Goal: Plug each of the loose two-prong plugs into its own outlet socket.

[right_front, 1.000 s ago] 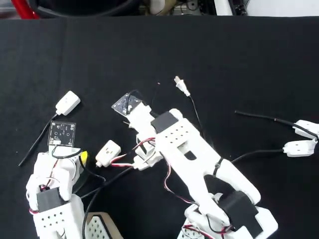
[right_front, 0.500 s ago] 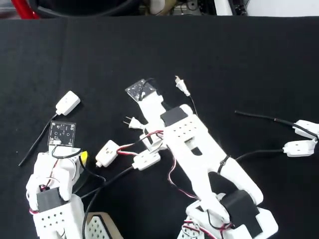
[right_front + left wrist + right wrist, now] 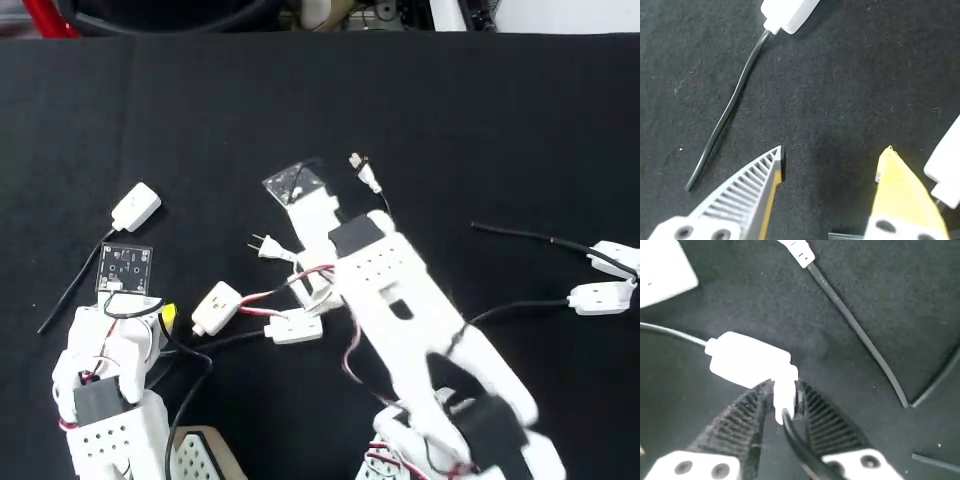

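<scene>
far-left socket (image 3: 135, 207): white, on the black table (image 3: 480, 110), thin black cable trailing toward the near-left; well apart from the plugs.
left gripper (image 3: 834, 150): fingers spread wide, nothing between them; hovering over bare cloth between the far-left socket's cable and the middle-left socket.
middle-left socket (image 3: 217, 307): white, lying flat, just beside the left arm's yellow finger (image 3: 900, 190); not touching any plug.
loose plug (image 3: 265, 246): white, two prongs pointing left, lying free on the cloth just left of the right arm (image 3: 400, 300), its cable running under that arm.
centre socket (image 3: 747, 362): white, flat on the cloth, black cable leaving its left end; near the middle-left socket.
held plug (image 3: 785, 396): white, front end butted against the centre socket's end; prongs hidden, depth of seating not visible.
right gripper (image 3: 784, 386): fingers closed tight on the held plug, its black cable passing back between them.
upper plug (image 3: 362, 172): white, free on the cloth just beyond the right arm's wrist, cable curving toward the near side.
right-edge connectors (image 3: 603, 297): two white pieces, one behind the other, black cables leading left; well apart from both arms.
</scene>
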`<state>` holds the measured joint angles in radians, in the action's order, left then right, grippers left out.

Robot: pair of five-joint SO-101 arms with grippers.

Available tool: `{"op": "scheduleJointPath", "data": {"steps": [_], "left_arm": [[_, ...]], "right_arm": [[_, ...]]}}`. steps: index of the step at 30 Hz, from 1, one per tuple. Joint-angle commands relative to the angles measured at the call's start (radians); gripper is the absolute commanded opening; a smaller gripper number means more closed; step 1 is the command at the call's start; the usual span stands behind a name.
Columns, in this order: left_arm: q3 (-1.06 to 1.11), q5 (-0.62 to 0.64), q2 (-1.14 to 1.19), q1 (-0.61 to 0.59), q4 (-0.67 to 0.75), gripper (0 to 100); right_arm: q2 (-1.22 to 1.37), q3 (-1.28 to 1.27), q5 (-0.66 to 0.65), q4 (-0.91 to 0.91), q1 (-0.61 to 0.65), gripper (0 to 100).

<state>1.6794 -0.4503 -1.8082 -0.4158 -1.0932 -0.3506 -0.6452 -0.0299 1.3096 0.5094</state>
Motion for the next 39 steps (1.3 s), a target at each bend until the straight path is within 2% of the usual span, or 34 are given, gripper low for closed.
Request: {"op": "scheduleJointPath", "data": {"steps": [1,4,9,16,21,29,35,39], "left_arm": [[0.004,-0.008,-0.009,-0.004,-0.003,30],[0.004,-0.008,-0.009,-0.004,-0.003,30],[0.005,-0.008,-0.009,-0.004,-0.003,30],[0.005,-0.008,-0.009,-0.004,-0.003,30],[0.005,-0.009,-0.009,-0.004,-0.003,30],[0.005,-0.044,-0.009,-0.002,-0.008,30],[0.005,-0.044,-0.009,-0.002,-0.008,30],[0.005,-0.044,-0.009,-0.002,-0.008,30]], "right_arm": [[-0.148,0.053,0.014,0.051,-0.032,1.5],[-0.252,0.01,0.063,0.072,-0.014,1.5],[-0.309,-0.139,0.238,0.009,0.143,1.2],[-0.263,-0.306,0.434,-0.23,0.11,1.2],[-0.254,-0.305,0.471,-0.236,0.097,1.2],[-0.249,-0.229,0.473,-0.08,0.038,1.2],[-0.249,-0.262,0.466,-0.117,0.041,1.2],[-0.249,-0.286,0.499,-0.153,0.089,1.2]]}}
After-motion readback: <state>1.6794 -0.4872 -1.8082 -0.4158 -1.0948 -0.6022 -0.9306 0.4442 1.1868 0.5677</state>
